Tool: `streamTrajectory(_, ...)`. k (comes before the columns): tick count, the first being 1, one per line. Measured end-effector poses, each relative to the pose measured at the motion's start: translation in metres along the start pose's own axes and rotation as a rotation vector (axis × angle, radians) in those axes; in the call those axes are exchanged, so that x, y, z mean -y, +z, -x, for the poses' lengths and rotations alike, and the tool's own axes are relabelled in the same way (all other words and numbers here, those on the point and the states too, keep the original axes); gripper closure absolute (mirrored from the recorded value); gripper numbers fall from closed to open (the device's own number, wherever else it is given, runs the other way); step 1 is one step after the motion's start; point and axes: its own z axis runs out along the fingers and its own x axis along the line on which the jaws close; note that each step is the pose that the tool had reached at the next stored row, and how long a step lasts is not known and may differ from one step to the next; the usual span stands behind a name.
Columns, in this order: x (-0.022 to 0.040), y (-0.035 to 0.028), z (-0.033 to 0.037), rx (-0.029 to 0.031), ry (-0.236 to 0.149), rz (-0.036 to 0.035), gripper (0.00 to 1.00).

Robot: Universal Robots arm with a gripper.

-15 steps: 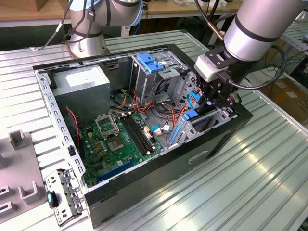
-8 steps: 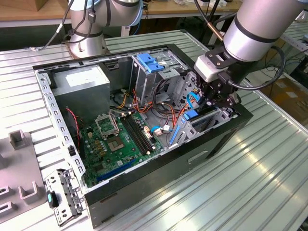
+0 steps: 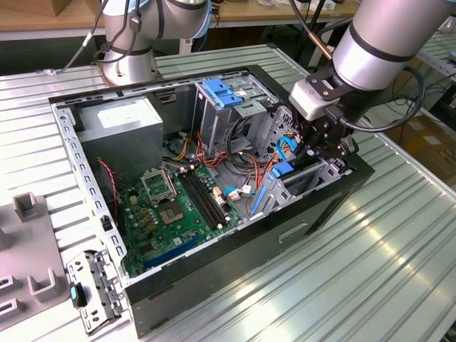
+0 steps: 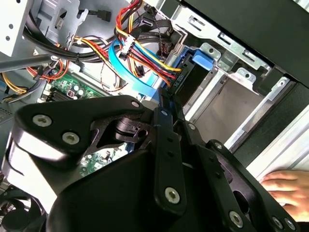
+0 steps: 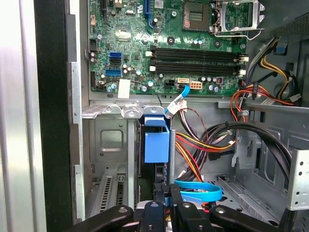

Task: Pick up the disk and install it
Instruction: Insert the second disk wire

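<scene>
The flat disk with blue plastic side rails [image 5: 156, 145] stands edge-on in its metal bay, so its label face is hidden. In the first wrist view the black claw [image 5: 166, 210] is cut off by the picture's edge at six o'clock, and whether its fingers press the disk cannot be told. In the second wrist view the claw's black linkage [image 4: 145, 179] covers most of the green motherboard [image 4: 67, 89]. A hand [image 4: 285, 186] at four o'clock is cropped by the picture's edge.
</scene>
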Motion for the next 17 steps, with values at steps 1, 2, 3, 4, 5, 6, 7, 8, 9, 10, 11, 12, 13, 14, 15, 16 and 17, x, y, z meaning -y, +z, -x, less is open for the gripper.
streamTrajectory(1,0.0000,0.0005,-0.0001,0.0001,0.000,0.0001,0.84)
streamTrajectory(2,0.0001,0.0008,-0.0002,0.0001,0.000,0.0002,0.84)
streamTrajectory(3,0.0003,0.0014,-0.0002,0.0001,0.000,0.0002,0.84)
streamTrajectory(4,0.0003,0.0018,-0.0003,0.0002,0.000,0.0003,0.84)
streamTrajectory(5,0.0002,0.0024,-0.0004,0.0001,0.000,0.0003,0.84)
streamTrajectory(6,0.0000,0.0041,-0.0006,0.0003,0.000,0.0004,0.84)
streamTrajectory(7,-0.0002,0.0055,-0.0008,-0.0001,0.000,0.0004,0.84)
streamTrajectory(8,-0.0002,0.0057,-0.0008,-0.0002,0.000,0.0005,0.84)
streamTrajectory(9,-0.0003,0.0059,-0.0008,0.0001,0.000,0.0004,0.84)
streamTrajectory(10,-0.0003,0.0059,-0.0008,0.0001,0.000,0.0003,0.84)
streamTrajectory(11,-0.0001,0.0062,-0.0008,0.0008,0.000,0.0001,0.83)
streamTrajectory(12,-0.0001,0.0060,-0.0008,0.0006,0.000,0.0003,0.83)
streamTrajectory(13,0.0001,0.0038,-0.0005,0.0002,0.000,0.0004,0.76)
streamTrajectory(14,0.0004,0.0012,-0.0002,0.0002,0.000,0.0004,0.76)
streamTrajectory(15,0.0007,-0.0012,0.0001,0.0002,0.000,0.0004,0.76)
streamTrajectory(16,0.0012,-0.0051,0.0005,0.0001,0.000,0.0003,0.76)
streamTrajectory(17,0.0015,-0.0067,0.0008,0.0002,0.000,0.0000,0.76)
